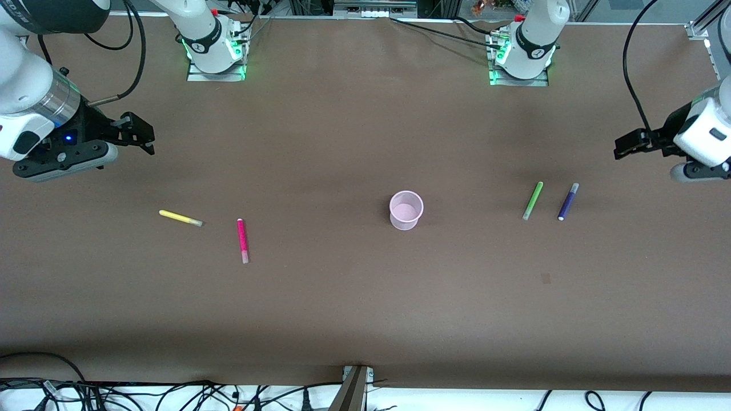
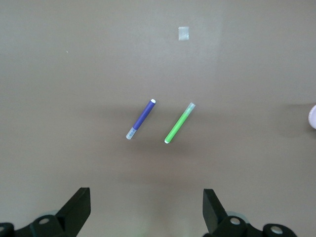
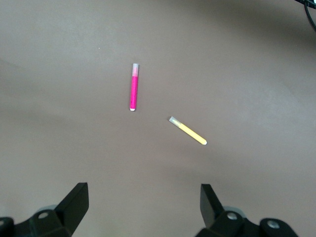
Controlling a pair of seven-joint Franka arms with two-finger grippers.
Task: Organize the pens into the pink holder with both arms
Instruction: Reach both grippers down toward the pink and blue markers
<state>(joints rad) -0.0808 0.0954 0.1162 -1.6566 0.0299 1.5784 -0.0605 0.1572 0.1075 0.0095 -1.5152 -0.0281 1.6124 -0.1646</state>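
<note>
On the brown table (image 1: 354, 308), the empty pink holder (image 1: 406, 210) sits mid-frame between pen pairs, so the left gripper (image 1: 622, 149) and right gripper (image 1: 145, 137) hover wide apart, each serving its side.

Matt brown table covering (image 1: 342, 142), smooth and paper-like. Translucent pale-pink plastic holder (image 1: 406, 210), slightly glossy. Beside it, smooth plastic pens: green pen (image 1: 533, 200), purple pen (image 1: 568, 201), pink pen (image 1: 243, 240), yellow pen (image 1: 180, 218). Arms: glossy white shells, brushed-metal wrist band (image 1: 57, 97), matt black grippers.
</note>
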